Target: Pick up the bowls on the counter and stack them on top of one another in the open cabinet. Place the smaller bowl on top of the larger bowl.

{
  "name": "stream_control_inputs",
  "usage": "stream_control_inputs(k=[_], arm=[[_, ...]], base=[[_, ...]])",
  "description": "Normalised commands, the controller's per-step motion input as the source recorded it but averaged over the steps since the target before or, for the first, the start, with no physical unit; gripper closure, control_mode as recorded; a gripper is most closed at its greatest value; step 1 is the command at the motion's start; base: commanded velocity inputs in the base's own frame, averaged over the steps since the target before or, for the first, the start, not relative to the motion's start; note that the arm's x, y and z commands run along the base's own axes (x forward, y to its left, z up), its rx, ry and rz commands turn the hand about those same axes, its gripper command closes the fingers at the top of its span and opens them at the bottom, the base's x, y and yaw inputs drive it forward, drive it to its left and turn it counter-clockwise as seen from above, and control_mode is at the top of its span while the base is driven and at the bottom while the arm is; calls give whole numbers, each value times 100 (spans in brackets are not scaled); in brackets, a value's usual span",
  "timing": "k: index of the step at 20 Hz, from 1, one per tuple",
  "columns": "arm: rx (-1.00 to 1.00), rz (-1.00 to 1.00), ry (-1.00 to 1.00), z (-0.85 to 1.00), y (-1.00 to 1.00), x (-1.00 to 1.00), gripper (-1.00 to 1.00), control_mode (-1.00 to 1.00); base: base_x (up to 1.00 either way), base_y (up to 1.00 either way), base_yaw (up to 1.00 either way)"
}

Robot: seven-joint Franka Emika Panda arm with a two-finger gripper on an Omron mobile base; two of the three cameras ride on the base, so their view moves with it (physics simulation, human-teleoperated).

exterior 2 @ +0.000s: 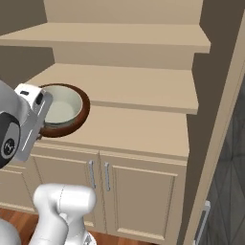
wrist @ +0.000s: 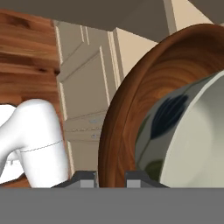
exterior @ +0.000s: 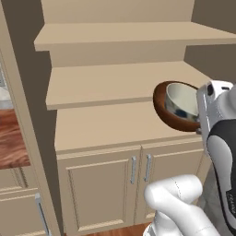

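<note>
My gripper (wrist: 110,180) is shut on the thick rim of the larger bowl (wrist: 127,109), the dark reddish-brown one, with a fingertip on each side of the rim. The smaller bowl (wrist: 192,140), pale with dark bluish marks, sits nested inside it. Both bowls are tipped somewhat, openings up. From the base views, the larger bowl (exterior: 165,108) (exterior 2: 81,115) with the smaller bowl (exterior: 182,101) (exterior 2: 60,107) in it hangs over the lowest wide shelf of the open cabinet (exterior: 106,124), near the shelf's front. My white hand hides the rim where it is held.
Two more tan shelves (exterior: 110,80) step back above the lowest one. Below are two panelled doors with metal bar handles (exterior: 147,167). The wood-grain counter (exterior: 11,140) lies to the left, past the cabinet's side wall. A dark wall (exterior 2: 225,158) bounds the right.
</note>
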Motion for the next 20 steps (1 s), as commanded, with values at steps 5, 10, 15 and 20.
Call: stream_control_inputs(k=[5,10,15,20], arm=[[-2,10,-2,19,-1,-16,100,-100],[-3,9,-1,24,0,-13,100,-100],[-3,8,0,24,0,-8,100,-100],[-4,7,0,23,0,-1,100,-100]], base=[[0,0,0],[0,0,0],[0,0,0],[0,0,0]])
